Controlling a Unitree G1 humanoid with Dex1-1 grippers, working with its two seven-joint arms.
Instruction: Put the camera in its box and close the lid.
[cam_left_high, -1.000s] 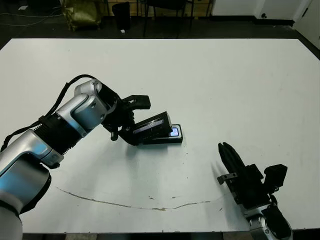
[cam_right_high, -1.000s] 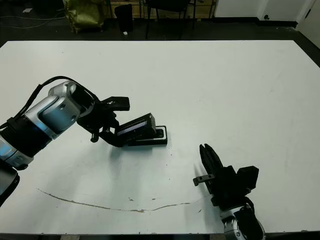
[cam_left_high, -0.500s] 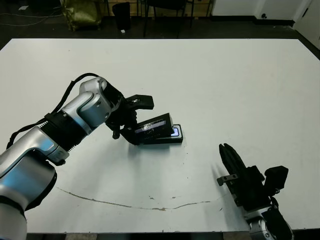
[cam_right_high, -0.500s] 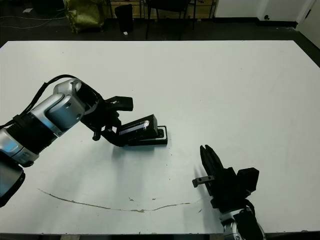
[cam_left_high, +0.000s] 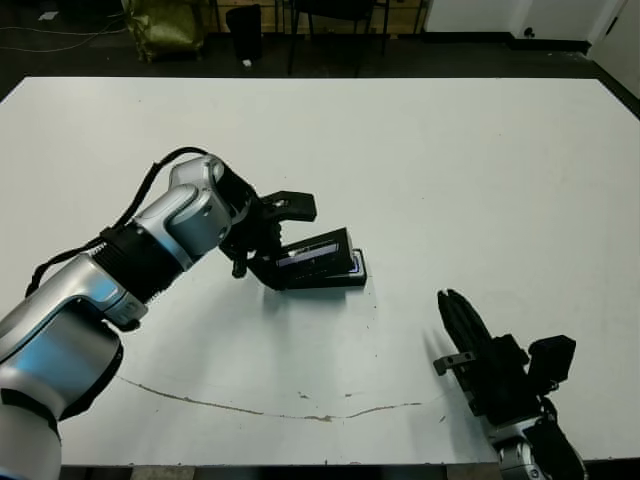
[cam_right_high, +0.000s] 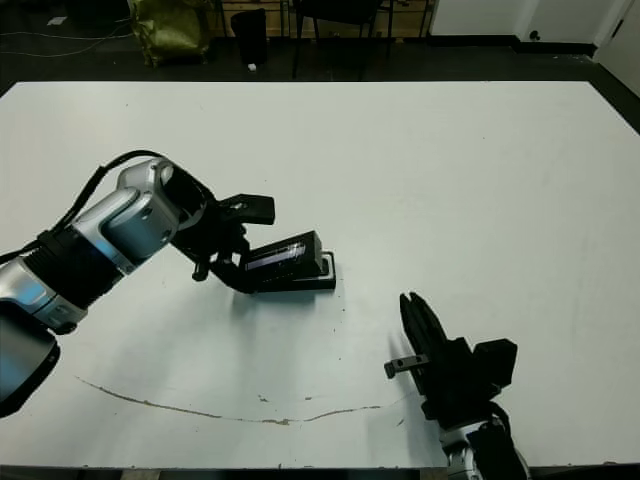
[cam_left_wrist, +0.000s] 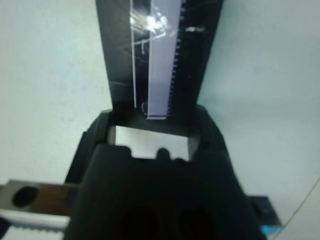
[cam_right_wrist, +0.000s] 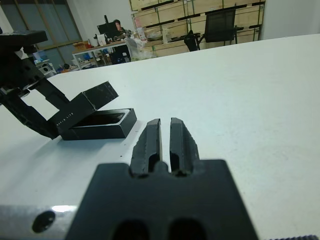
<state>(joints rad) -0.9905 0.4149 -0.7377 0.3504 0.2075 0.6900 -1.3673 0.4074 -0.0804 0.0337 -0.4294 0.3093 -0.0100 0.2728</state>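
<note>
Two grippers share the white table (cam_left_high: 480, 150). Nearest, at the front edge, the right gripper (cam_left_high: 452, 303) rests low with its two black fingers pressed together and nothing between them, pointing away across bare surface; a thin brownish scratch (cam_left_high: 250, 405) runs along the table in front, to its left. Well apart from it, toward the middle, sits the box (cam_left_high: 340, 279), a shallow black tray lying flat on the table. A bluish glint at its right end marks the camera (cam_left_high: 354, 264) lying inside, mostly hidden. Over the box leans the lid (cam_left_high: 315, 252), tilted, its left end low near the tray and its right end raised, the clear window facing up. The left gripper (cam_left_high: 262, 240) clamps the lid at that low left end, one finger on each side. Beyond the far edge stand a dark chair (cam_left_high: 330, 20) and a yellowish bag (cam_left_high: 165, 25) on the floor.
</note>
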